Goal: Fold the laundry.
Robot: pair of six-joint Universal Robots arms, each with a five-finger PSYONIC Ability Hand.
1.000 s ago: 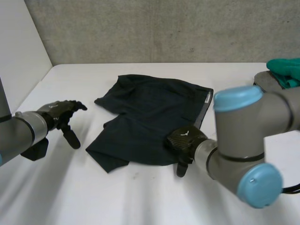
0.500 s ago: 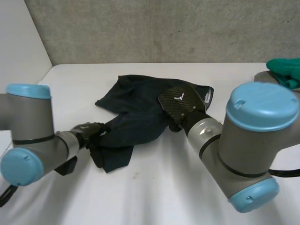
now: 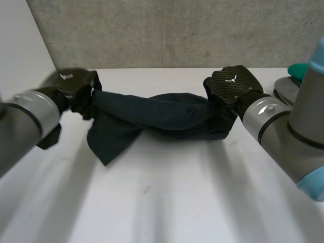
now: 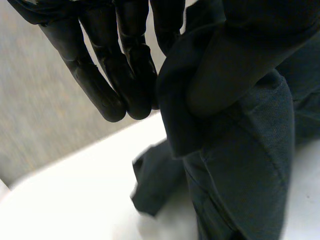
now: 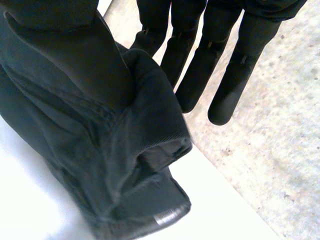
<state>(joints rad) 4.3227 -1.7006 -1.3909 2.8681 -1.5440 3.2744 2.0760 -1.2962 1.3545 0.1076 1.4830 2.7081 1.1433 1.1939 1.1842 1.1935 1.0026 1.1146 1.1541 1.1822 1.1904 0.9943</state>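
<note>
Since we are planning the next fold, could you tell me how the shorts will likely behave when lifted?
Likely floppy: the shorts sag between the left hand and right hand, and a loose corner droops below the left hand. Probably light, since a grip at each end holds them up. The bunched cloth may slip unevenly.

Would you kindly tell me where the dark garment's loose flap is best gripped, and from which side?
Probably by the flap at its pointed lower tip, from the near side: it hangs free beneath the left hand, while the right hand holds the dark garment's other bunched end.
</note>
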